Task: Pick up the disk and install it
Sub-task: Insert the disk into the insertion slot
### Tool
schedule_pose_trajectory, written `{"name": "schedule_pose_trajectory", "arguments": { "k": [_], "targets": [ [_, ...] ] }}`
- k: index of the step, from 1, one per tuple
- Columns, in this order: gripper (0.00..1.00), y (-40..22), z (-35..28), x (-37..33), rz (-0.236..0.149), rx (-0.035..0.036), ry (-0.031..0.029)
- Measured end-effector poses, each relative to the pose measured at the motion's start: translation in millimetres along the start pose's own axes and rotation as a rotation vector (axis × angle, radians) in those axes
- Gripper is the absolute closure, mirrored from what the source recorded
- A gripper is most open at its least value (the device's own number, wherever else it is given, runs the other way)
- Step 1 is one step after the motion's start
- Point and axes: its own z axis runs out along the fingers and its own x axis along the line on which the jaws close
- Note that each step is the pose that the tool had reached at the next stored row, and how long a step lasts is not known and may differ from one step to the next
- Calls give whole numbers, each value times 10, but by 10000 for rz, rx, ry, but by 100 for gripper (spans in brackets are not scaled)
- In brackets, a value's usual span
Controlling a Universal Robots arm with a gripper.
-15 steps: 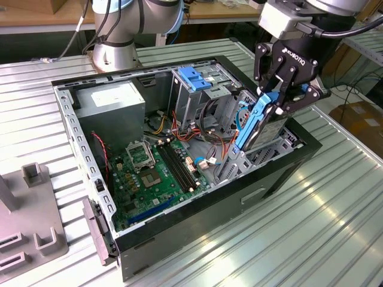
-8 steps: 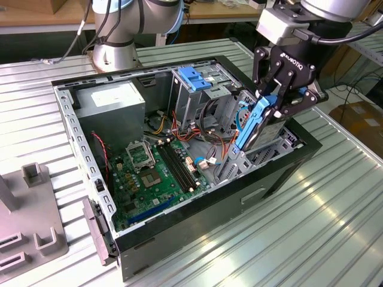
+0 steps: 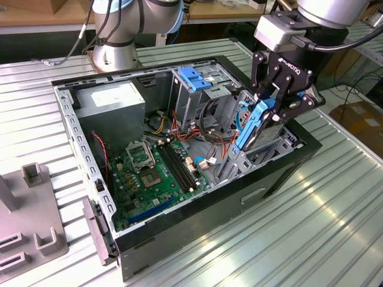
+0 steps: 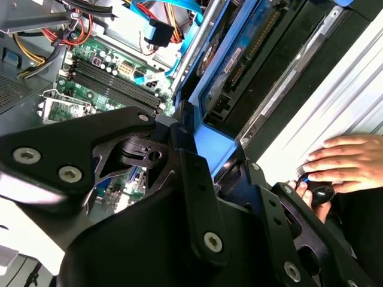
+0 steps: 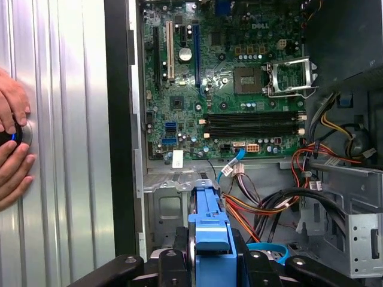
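My gripper (image 3: pixel 269 113) is shut on the disk (image 3: pixel 251 128), a flat drive with a blue plastic bracket. I hold it tilted on edge above the drive bay at the side of the open computer case (image 3: pixel 197 215) on the exterior view's right. The disk's lower end sits close to the bay's metal frame; whether they touch is hidden. In the first wrist view the blue bracket (image 5: pixel 209 224) stands between my black fingers (image 5: pixel 170 263). In the second wrist view the disk (image 4: pixel 239 54) runs away from my fingers (image 4: pixel 191 173) toward the case wall.
Inside the case lie the green motherboard (image 3: pixel 155 173), a grey power supply box (image 3: pixel 114 101), a metal cage with a blue handle (image 3: pixel 194 78) and loose cables (image 5: pixel 269 203). A person's hands (image 5: pixel 12 149) rest on the table beside the case. A grey fixture (image 3: pixel 30 221) stands on the exterior view's left.
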Motion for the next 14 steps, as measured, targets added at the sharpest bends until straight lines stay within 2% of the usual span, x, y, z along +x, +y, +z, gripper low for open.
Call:
{"name": "schedule_pose_trajectory", "arguments": {
  "k": [14],
  "targets": [
    [63, 1, 145, 15, 0, 8, 0]
  ]
}}
